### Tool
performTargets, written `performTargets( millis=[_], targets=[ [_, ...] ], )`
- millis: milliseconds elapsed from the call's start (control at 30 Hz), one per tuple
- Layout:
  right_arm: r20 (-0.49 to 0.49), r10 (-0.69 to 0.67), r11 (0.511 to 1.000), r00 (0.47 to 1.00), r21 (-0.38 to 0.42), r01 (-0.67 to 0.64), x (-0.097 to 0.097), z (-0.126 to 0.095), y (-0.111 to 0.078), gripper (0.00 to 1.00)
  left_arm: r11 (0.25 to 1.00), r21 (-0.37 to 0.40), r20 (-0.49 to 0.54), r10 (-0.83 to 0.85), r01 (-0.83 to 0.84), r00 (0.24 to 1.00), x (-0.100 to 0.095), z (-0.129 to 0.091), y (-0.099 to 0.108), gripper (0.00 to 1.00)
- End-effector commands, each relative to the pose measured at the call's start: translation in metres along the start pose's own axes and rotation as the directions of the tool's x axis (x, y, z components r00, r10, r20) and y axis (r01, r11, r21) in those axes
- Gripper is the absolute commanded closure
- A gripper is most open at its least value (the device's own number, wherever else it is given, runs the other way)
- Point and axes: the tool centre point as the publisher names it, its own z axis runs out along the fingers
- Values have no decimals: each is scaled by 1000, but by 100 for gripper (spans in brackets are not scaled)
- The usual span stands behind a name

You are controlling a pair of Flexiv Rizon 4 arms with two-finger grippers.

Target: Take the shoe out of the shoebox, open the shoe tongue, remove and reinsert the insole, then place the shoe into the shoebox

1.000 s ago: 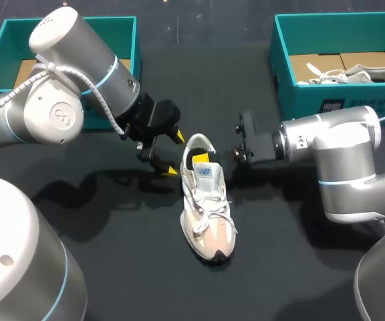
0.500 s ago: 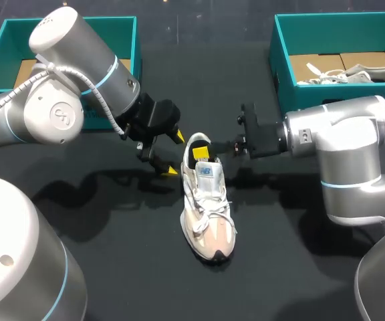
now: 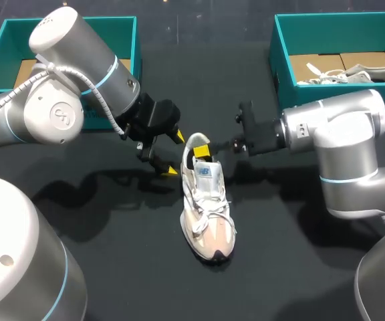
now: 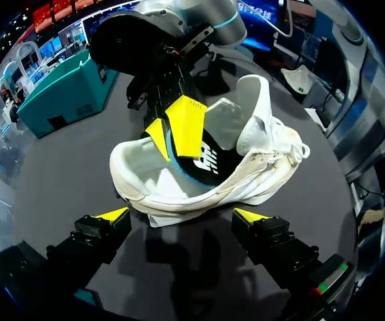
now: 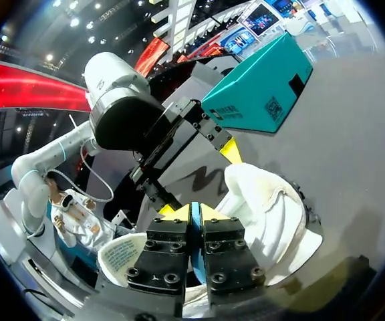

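Pale shoe (image 3: 207,200) on the table outside both boxes, heel just ahead of the left gripper (image 3: 174,154), whose fingers stand apart on one side of it without touching, apparently ready to brace it. The right gripper (image 3: 201,150) is in the shoe's mouth, pinched on the dark insole (image 4: 202,159), seemingly to draw or seat it. Behind the left gripper, the left shoebox (image 3: 5,33) shows only cardboard; behind the right, the right shoebox (image 3: 326,100) holds a second shoe (image 3: 353,72)

Most of the insole (image 4: 204,162) out of sight inside the shoe (image 4: 266,177), below the right fingers (image 4: 187,124).
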Motion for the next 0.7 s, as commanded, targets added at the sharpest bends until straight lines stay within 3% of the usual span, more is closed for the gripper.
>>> performTargets(
  millis=[33, 233, 300, 400, 700],
  targets=[
    [11, 19, 1000, 1000, 3, -19, 1, 9, -12, 100, 1000, -1, 2, 1, -1, 1000, 1, 1, 0, 0],
    [45, 14, 1000, 999, -6, -14, 10, 4, -12, 100, 1000, -1, 2, 1, -1, 1000, 1, 1, 0, 0],
    [56, -2, 1000, 998, 1, 2, 13, 2, -7, 78, 1000, -1, 2, 1, -1, 1000, 1, 1, 0, 0],
    [69, -21, 1000, 997, 18, 20, 16, 0, 1, 61, 1000, 2, 3, 4, -4, 1000, 1, -1, 0, 0],
    [98, -19, 999, 995, 45, 15, 15, -14, 9, 58, 999, 2, 19, 35, -35, 999, 6, -15, 2, 0]
  ],
)
